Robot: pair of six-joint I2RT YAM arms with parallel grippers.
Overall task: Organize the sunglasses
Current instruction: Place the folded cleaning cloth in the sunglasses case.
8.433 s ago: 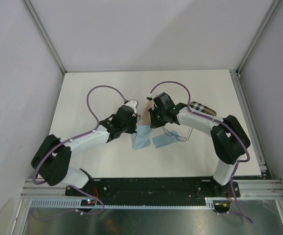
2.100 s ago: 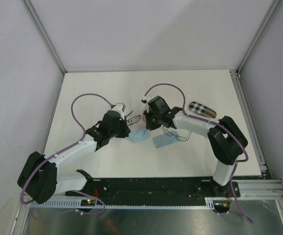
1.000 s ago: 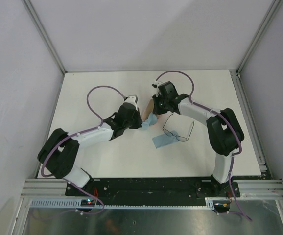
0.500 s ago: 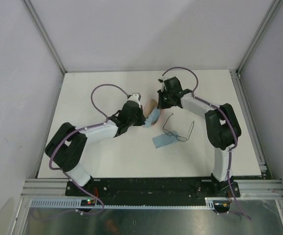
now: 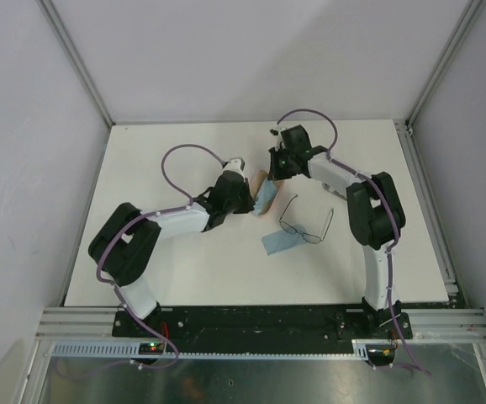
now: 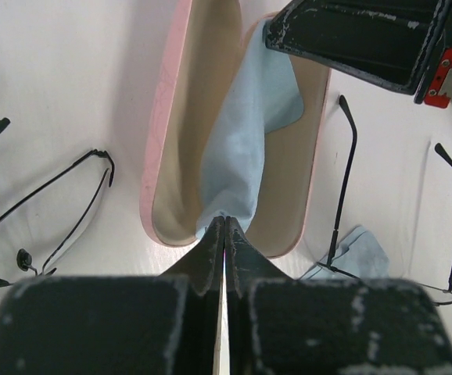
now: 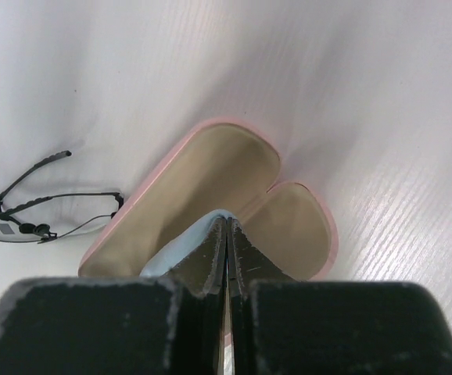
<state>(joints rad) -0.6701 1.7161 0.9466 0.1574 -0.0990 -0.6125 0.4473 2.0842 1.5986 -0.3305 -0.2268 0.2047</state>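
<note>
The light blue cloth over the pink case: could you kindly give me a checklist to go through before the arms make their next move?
1. Left gripper shut on the light blue cloth: ok.
2. Right gripper shut on the cloth's opposite end: ok.
3. Pink case open, cloth stretched lengthwise over its tray: ok.
4. No glasses seen inside the case: ok.
5. Cloth resting on the tray floor: cannot tell.
6. Sunglasses stowed: not ok; the black-framed pair and the wire pair lie on the table beside the case, the wire pair partly on a second cloth.
</note>
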